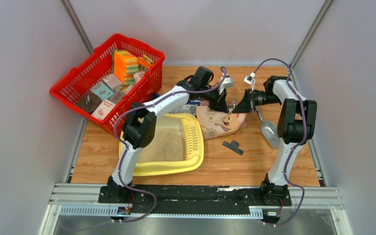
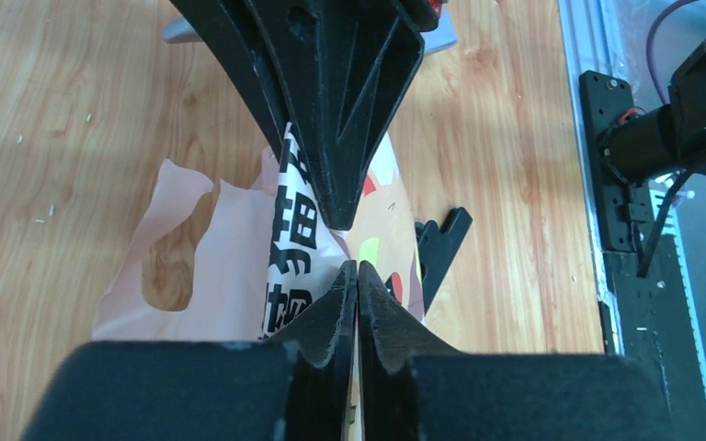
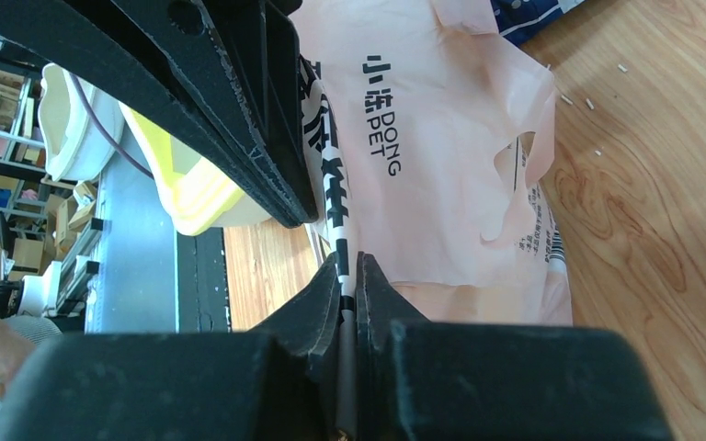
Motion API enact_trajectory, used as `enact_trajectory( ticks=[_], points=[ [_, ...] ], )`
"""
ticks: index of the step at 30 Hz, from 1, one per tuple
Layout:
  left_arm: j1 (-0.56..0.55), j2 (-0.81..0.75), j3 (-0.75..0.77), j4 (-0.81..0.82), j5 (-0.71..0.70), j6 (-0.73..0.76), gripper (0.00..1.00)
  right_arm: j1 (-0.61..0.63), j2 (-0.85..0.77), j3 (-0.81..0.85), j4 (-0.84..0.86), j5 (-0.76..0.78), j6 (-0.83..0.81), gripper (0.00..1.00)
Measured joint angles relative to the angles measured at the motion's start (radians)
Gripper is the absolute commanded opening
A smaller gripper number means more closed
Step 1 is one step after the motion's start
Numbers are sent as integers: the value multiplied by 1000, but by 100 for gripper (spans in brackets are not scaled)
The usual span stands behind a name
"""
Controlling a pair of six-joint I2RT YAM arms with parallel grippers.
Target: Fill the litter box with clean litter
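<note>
Litter box (image 1: 169, 169) by the left arm base, litter (image 1: 165, 144) covering its floor. Just right and beyond it, tan bag (image 1: 220, 125) on table. Left gripper (image 1: 221, 105) and right gripper (image 1: 240, 107) both clamped on its top edge. Red basket (image 1: 61, 90) far left.

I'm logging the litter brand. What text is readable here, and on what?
"DONG PET", beside two Chinese characters: on the tan litter bag.
Large black Chinese lettering, same bag: partly hidden, not readable.
Bag's small print and boxes in the red basket: too small.
</note>
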State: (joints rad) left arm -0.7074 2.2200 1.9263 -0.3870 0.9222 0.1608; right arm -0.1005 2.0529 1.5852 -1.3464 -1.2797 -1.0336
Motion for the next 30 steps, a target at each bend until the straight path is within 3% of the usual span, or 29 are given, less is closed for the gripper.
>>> enact_trajectory(
  ticks=[3,4,8,16,19,21,23,30],
  points=[
    [2,0,-7,2,-19,-7,35,0,-2,2,1,7,0,7],
    [3,-2,-11,6,-25,-13,38,0,-2,3,2,9,-1,7],
    [2,-2,-16,16,-48,-45,43,2,-7,6,5,19,-8,7],
    [5,-2,12,54,-50,-146,36,13,-96,-44,48,72,-54,6],
    [15,-9,48,97,-18,-197,50,11,-124,-70,47,77,-60,6],
    [23,-34,50,109,-13,-208,68,11,-132,-79,44,79,-62,6],
    [28,-64,50,107,-13,-183,77,11,-133,-80,43,80,-63,6],
    [21,-74,90,-45,-32,36,80,11,-134,-81,43,80,-63,6]
  ],
)
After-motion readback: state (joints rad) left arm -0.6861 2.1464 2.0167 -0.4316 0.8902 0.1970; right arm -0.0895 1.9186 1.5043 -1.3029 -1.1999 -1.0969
